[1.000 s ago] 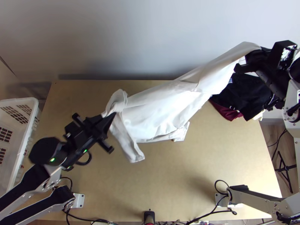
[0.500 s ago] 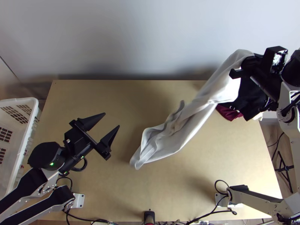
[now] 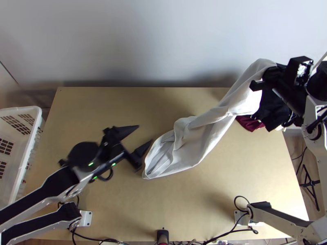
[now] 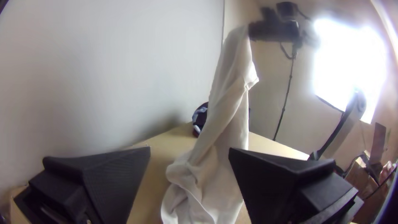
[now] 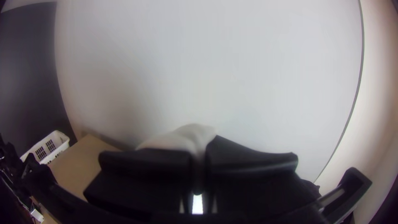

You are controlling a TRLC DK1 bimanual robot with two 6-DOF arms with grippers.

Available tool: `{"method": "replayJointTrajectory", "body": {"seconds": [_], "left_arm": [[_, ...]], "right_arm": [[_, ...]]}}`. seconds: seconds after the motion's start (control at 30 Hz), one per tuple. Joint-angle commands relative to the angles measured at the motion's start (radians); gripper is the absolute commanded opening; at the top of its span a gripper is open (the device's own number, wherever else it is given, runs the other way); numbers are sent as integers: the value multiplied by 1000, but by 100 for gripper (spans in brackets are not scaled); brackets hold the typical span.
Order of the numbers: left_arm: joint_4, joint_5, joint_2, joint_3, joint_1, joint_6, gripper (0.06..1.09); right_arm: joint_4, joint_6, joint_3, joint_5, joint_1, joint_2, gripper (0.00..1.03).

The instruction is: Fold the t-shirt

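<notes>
T-shirt (image 3: 194, 141) over table (image 3: 163, 210), top in right gripper (image 3: 282, 81) — left gripper (image 3: 145, 134) left; basket (image 3: 26, 109) far left — clothes pile (image 3: 269, 110) far right.

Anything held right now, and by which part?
Right gripper: shut on an upper end of the white cloth t-shirt; can't tell which part of the garment. Left gripper: open, holding nothing.

The top view looks steeply down; both wrist views share the wall (image 4: 103, 62).

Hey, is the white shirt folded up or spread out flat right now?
Neither: the shirt is bunched. Its top is pinched in the right claw, and it slopes down to a rumpled end on the table.
</notes>
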Motion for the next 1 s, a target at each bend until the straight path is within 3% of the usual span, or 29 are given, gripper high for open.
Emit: {"method": "replayJointTrajectory", "body": {"seconds": [0.0, 0.17, 0.4, 0.6, 0.97], "left_arm": [[-55, 20, 229, 125, -9, -133, 100], [-63, 34, 373, 128, 8, -173, 100], [-84, 108, 550, 263, 49, -311, 101], [-138, 253, 738, 443, 86, -457, 103], [-164, 309, 965, 618, 115, -489, 97]], "right_arm": [[0, -3, -69, 0, -1, -69, 3], [0, -5, -90, 0, -4, -109, 3], [0, -2, -89, 3, -10, -117, 3], [0, 0, -109, 4, -2, -134, 3], [0, -16, -107, 14, -2, -170, 3]]}}
